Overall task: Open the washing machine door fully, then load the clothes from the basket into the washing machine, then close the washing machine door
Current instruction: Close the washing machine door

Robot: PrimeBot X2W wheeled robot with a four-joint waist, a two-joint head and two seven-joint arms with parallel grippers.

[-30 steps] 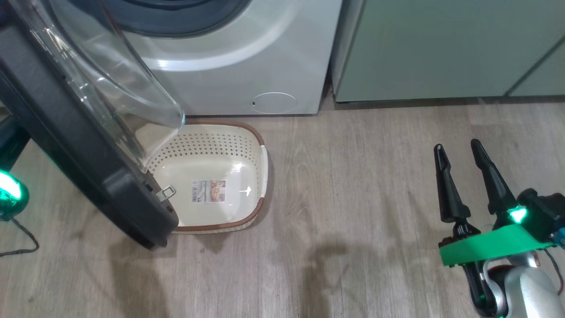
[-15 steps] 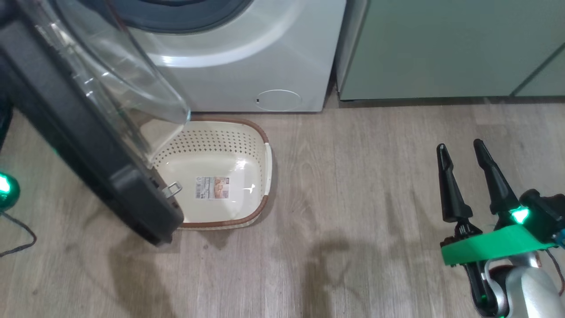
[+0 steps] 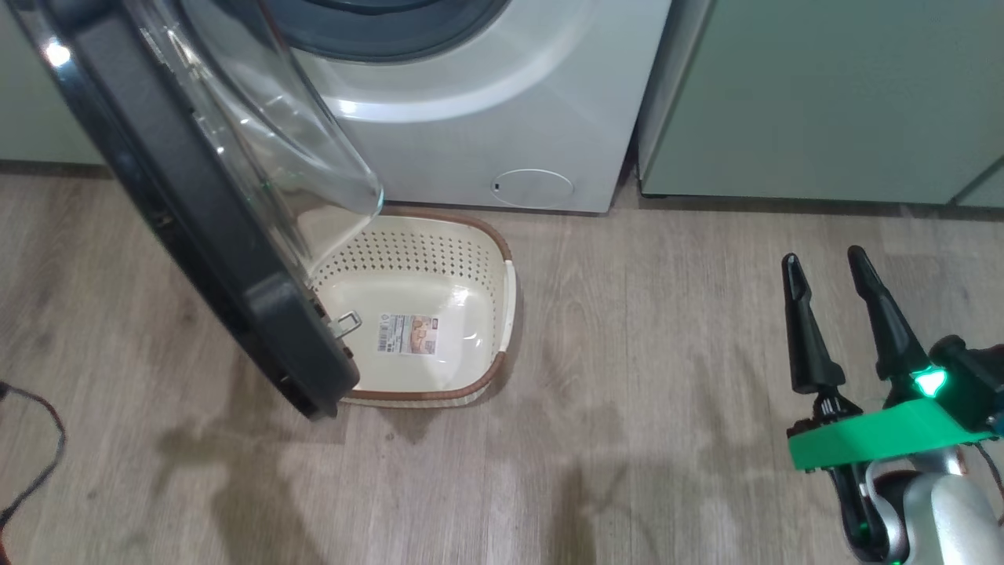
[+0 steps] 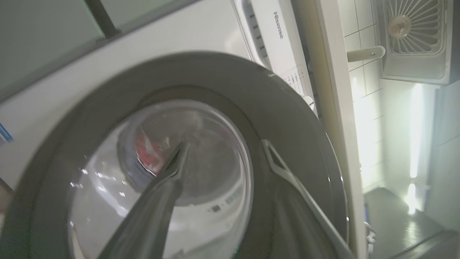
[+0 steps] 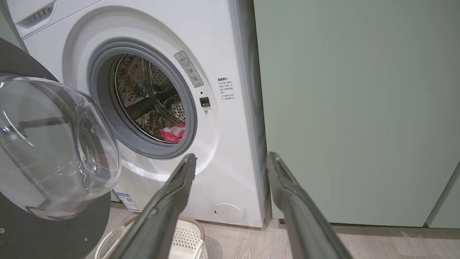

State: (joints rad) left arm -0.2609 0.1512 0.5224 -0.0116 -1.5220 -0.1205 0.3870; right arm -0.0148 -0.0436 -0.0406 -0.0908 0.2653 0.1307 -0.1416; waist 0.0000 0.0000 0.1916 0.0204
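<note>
1. washing machine door (image 4: 215, 72): its outer face is directly ahead of the left gripper (image 4: 222, 158) in the left wrist view. Fingers are spread wide with nothing between them. Contact with the ring: cannot tell.
2. right gripper (image 3: 820, 255): hovers over the floor (image 3: 627, 392), well apart from everything. Jaws wide, empty.
3. basket (image 3: 439, 390): on the floor against the washing machine (image 3: 510, 118), partly under the door's lower edge. Bare inside apart from the sticker label (image 3: 408, 333).
4. Door stands swung out on the left of the opening, roughly square to the machine front.
5. clothes (image 5: 172, 133): red-and-white bundle low in the drum (image 5: 151, 93), near the gasket (image 5: 100, 72).
6. Judgement: loading looks done, so the step in hand is closing.
   - Push with the left gripper on the black ring rather than the glass bowl (image 5: 54, 144).
   - Follow the hinge arc and press until the latch hook (image 3: 345, 322) seats.
   - First check that the fabric sits clear of the gasket.
7. View notes:
   - Head view gives the basket floor and the hook.
   - Right wrist view gives the open drum and the garment directly.
   - Left wrist view gives the garment through the glass, blurred.
</note>
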